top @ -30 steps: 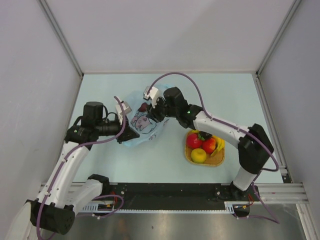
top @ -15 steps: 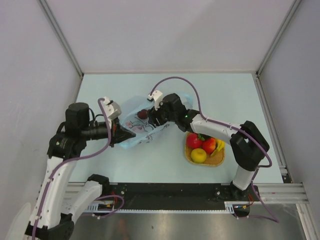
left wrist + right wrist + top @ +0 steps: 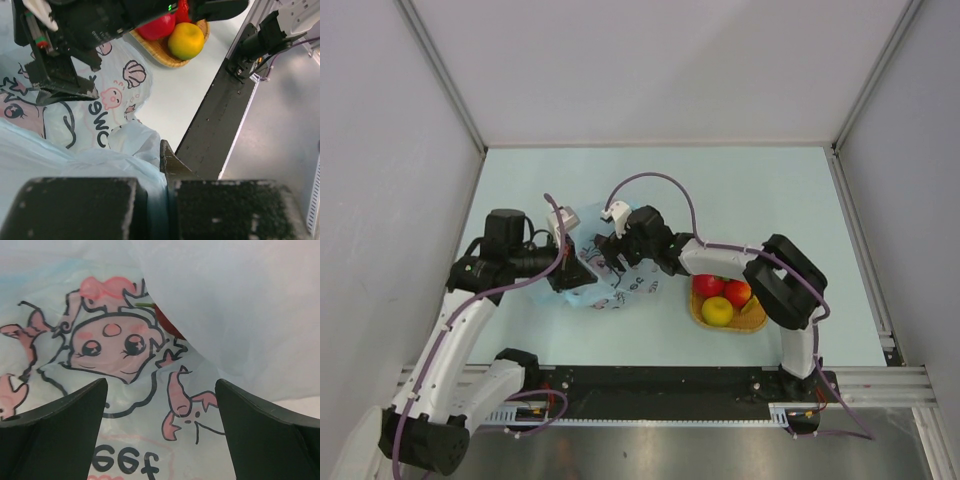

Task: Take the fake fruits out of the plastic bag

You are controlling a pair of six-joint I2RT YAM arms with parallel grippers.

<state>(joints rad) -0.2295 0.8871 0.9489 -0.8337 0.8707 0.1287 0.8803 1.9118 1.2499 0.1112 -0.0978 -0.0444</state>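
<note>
Top external view: the crinkly translucent light-blue plastic bag [image 3: 625,287], printed with a cartoon face in dark lines and pink, lies on the pale blue table [image 3: 770,200] left of centre, between the two arms; the left gripper [image 3: 580,273] sits at the bag's left edge and the right gripper [image 3: 616,252] is over its upper part. Just right of the bag, apart from it, a woven orange-yellow rounded basket [image 3: 756,318] carries two glossy red apples [image 3: 708,285] and a yellow round fruit [image 3: 717,311], all touching one another; the right arm crosses above the basket's far edge.

Left wrist view: pale plastic bunches up into the narrow gap between the left fingers [image 3: 167,159], which are pressed together on a fold of the bag; the basket and its fruits lie beyond.

Right wrist view: the right fingers [image 3: 75,405] stand spread wide, nothing between them, above the printed face; a dark red fruit [image 3: 167,324] with a thin green stem shows through the plastic, inside the bag.
</note>
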